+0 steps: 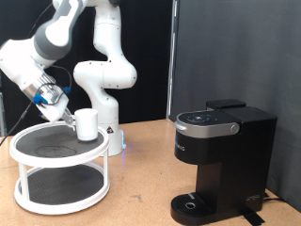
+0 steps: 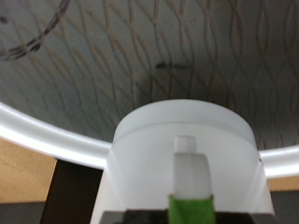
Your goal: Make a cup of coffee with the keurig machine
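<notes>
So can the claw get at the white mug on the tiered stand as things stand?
Probably yes: the claw is already at the white mug on the stand's top shelf, and nothing stands between them; one finger shows against the mug.

White Franka arm [image 1: 99, 56] of rounded glossy segments, grey-silver joint bands between links, broad white base, blue patch near the wrist, gripper [image 1: 68, 111] with pale jaws, one white finger [image 2: 192, 173] on a green mount
</notes>
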Controlling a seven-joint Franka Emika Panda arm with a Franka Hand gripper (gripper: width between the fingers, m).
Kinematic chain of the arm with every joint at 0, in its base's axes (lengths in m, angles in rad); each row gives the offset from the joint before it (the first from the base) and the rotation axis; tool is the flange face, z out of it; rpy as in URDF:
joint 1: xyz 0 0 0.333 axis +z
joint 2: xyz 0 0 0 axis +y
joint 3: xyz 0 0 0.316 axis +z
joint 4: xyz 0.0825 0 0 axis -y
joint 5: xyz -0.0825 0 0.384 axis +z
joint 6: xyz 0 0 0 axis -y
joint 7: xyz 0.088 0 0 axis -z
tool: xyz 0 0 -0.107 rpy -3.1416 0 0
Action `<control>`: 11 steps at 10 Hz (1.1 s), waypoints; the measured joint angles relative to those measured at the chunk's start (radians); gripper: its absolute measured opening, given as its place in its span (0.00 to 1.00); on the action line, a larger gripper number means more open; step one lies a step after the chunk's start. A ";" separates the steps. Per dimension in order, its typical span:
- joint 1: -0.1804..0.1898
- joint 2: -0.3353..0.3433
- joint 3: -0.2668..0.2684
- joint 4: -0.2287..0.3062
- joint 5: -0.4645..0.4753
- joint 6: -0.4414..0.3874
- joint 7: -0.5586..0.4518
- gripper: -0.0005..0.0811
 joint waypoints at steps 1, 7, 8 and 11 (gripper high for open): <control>-0.006 -0.013 -0.008 0.019 0.003 -0.042 0.007 0.01; -0.023 -0.059 -0.009 0.053 0.027 -0.126 0.042 0.01; -0.011 -0.059 0.004 0.045 0.089 -0.111 0.065 0.01; 0.025 -0.056 0.091 0.018 0.214 0.022 0.178 0.01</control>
